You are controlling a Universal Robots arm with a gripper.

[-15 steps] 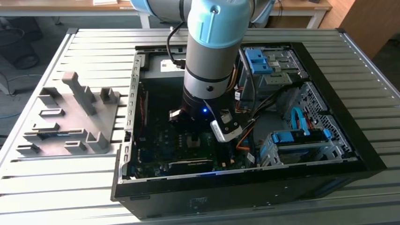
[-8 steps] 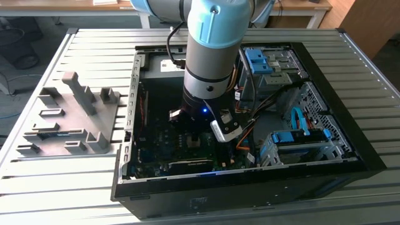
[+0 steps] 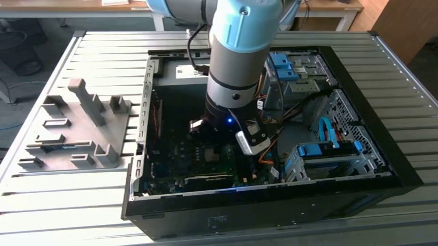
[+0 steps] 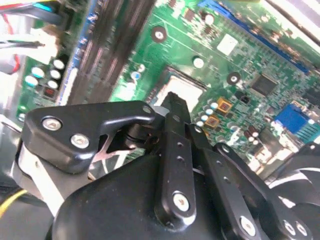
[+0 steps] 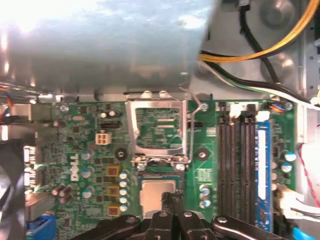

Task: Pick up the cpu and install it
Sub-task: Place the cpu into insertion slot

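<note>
The gripper (image 5: 170,197) hung low inside the computer. Its jaws were pressed together w/ nothing seen between them. Their tips sat right over one edge of the cpu (image 5: 151,192). The cpu lay flat in its square seat on the green board (image 5: 85,135), shiny side up. The second wrist view showed it too, just past the tips. So the pick-up & the drop-in looked done, I think.

Prob. left to do: the metal lid frame (image 5: 158,129) next to the cpu stood open, not folded down. Its thin wire lever (image 5: 196,102) stuck up beside it, not locked. Couldn't tell if the chip sat all the way down.

Further out, long black slots (image 5: 235,165) ran beside the seat, & a bunch of wires (image 5: 250,50) lay past the board's edge.

In the exterior view the arm (image 3: 239,56) reached down into the open black case (image 3: 391,148). The case lay on its side on a tabletop (image 3: 102,51) made of pale grey metal strips w/ grooves. On the exterior view's left sat a grey tray (image 3: 75,128) w/ blocks & slots. Past the tabletop were wooden desks (image 3: 329,6) & a grey floor (image 3: 27,102).
</note>
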